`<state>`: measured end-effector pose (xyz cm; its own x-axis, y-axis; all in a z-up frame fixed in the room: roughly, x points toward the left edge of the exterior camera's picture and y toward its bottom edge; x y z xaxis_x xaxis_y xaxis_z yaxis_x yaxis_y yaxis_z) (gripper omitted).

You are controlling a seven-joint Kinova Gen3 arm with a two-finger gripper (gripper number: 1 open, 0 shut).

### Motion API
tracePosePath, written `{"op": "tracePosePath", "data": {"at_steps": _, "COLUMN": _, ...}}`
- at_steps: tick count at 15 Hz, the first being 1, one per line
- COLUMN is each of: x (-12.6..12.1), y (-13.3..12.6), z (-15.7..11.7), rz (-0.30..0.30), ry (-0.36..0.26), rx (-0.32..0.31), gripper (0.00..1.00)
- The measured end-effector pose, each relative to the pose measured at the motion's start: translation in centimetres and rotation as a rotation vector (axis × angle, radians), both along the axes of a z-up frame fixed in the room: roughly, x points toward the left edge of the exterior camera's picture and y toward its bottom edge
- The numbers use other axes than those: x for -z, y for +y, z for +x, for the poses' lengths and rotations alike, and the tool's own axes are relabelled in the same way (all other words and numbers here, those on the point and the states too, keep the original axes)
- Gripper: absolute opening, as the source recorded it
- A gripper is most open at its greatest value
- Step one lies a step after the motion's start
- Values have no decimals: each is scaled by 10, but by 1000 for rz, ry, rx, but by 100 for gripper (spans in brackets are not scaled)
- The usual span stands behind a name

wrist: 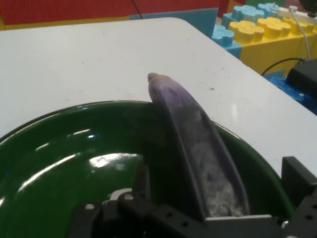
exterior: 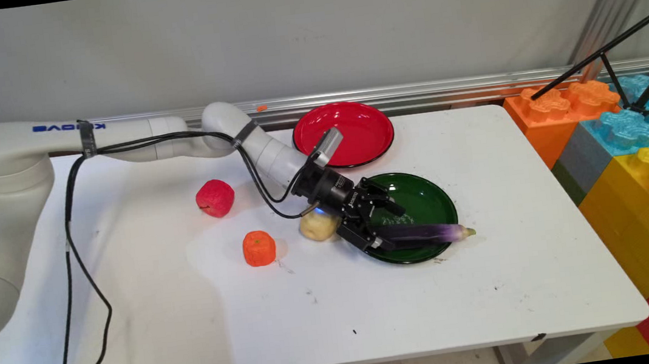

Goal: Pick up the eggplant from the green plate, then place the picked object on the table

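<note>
Main view shows the gripper (exterior: 380,227) low over the green plate (exterior: 430,194), its fingers spread wide. A purple eggplant (exterior: 428,233) lies between the fingers, resting on the plate's near rim with its tip poking past the edge. A potato (exterior: 317,225) sits just behind the gripper.

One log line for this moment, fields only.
gripper | fingers open around eggplant | eggplant across green plate rim | potato beside plate
</note>
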<state>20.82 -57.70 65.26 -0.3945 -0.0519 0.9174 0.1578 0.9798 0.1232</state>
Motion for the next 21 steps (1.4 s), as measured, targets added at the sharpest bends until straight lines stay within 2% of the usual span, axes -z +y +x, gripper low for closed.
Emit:
{"op": "tracePosePath", "data": {"at_steps": 7, "x": 10, "y": -5, "z": -6, "rz": -8, "ry": -32, "rx": 16, "gripper": 100}}
{"op": "tracePosePath", "data": {"at_steps": 8, "x": 11, "y": -5, "z": -6, "rz": -10, "ry": -35, "rx": 17, "gripper": 0}}
{"op": "tracePosePath", "data": {"at_steps": 14, "x": 14, "y": -5, "z": -2, "rz": -15, "ry": -59, "rx": 25, "gripper": 0}}
{"op": "tracePosePath", "data": {"at_steps": 21, "x": 4, "y": 0, "z": 11, "rz": -21, "ry": -65, "rx": 20, "gripper": 0}}
